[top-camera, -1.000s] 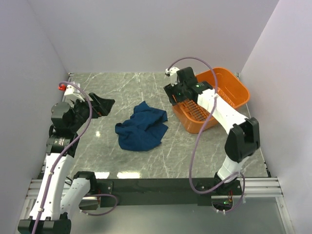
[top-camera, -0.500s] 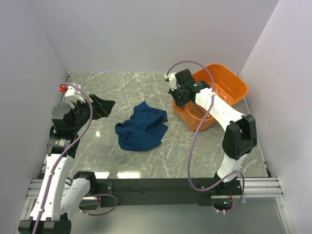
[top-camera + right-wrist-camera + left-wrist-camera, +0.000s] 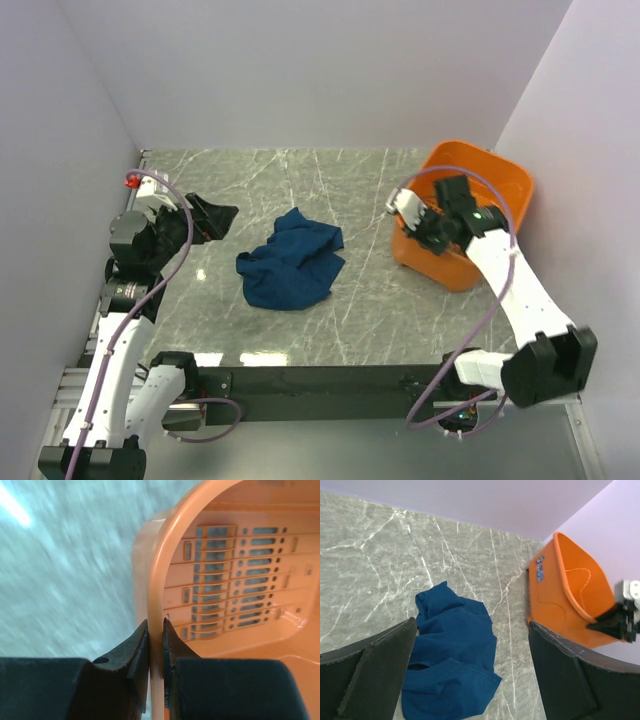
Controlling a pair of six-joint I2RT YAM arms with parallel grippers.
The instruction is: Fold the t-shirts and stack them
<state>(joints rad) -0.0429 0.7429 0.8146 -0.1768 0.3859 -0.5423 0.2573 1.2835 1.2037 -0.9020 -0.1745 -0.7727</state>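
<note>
Shirt: the t-shirt [image 3: 292, 265] lies crumpled in the middle of the worktop [image 3: 260, 180], and neither arm touches it.
Left tool [image 3: 211, 216]: spread wide, holding nothing, hovering left of the shirt.
Right tool [image 3: 155, 626]: nearly closed, pinching the rim of the orange basket [image 3: 505, 185] at the worktop's right side.
Progress: no fold made, no stack begun; all the folding remains.

Bright even light, glare on the table [image 3: 300, 180]; right wrist view motion-blurred beside the sharp basket [image 3: 250, 635].

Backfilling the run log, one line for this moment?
left gripper: open, off shirt | right gripper: shut on basket rim | shirt: crumpled, unfolded
</note>
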